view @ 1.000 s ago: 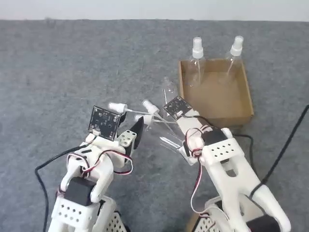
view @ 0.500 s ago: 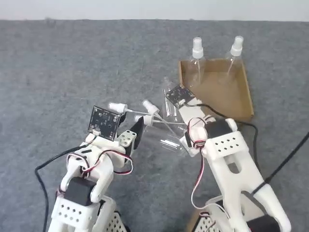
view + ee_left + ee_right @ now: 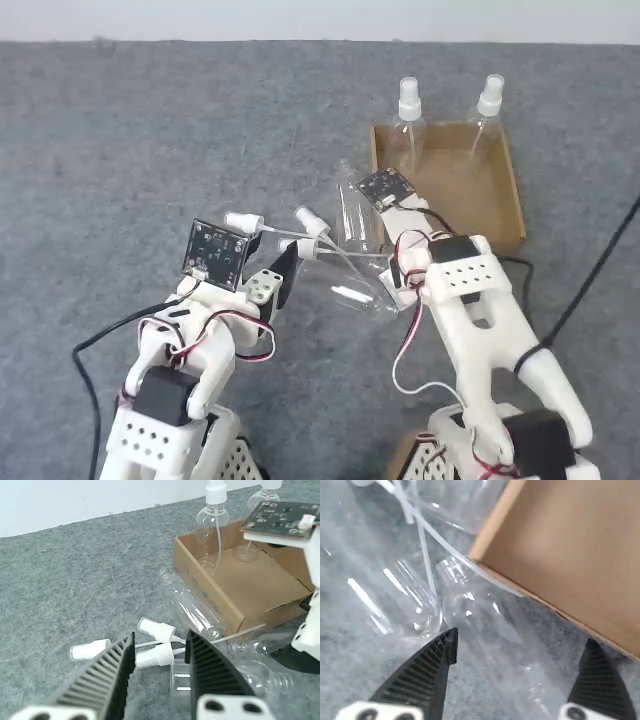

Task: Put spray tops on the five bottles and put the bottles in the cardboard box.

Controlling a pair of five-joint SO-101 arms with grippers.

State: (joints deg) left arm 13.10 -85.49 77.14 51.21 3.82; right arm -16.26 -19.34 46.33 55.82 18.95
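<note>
High view: the cardboard box point(image 3: 518, 205) sits at about 2 o'clock from the middle of the table point(image 3: 120, 130). Two capped bottles point(image 3: 408, 125) stand upright against its 12 o'clock wall, probably pushed to the back so room stays free for three more. Just off the box's 9 o'clock wall lie the bare bottles point(image 3: 356, 200). At 9 o'clock from them are loose spray tops point(image 3: 243, 221), their thin tubes trailing toward the bottles. The left gripper point(image 3: 282, 268) hangs at 7 o'clock of that heap, and the right arm leans over the box's 8 o'clock corner.

Left wrist view: the left gripper point(image 3: 160, 639) is empty, its jaws a modest gap apart and aimed at the spray tops point(image 3: 156, 628). Three tops can be counted here, one nearly in line with the jaws, which suggests it is lined up to pick one. This view also shows one bare bottle lying flush along the box's outer wall.

Right wrist view: the right gripper point(image 3: 519, 642) holds nothing. Its jaws are spread wide to either side of a bare bottle point(image 3: 480, 610) lying on the table beside the box wall, and they do not touch it. The bottle's open neck and a tube crossing it are plain here, details the overhead camera loses under the wrist. The wide spread suits the bottle's body. Steadying it would let the left arm feed a top in.
</note>
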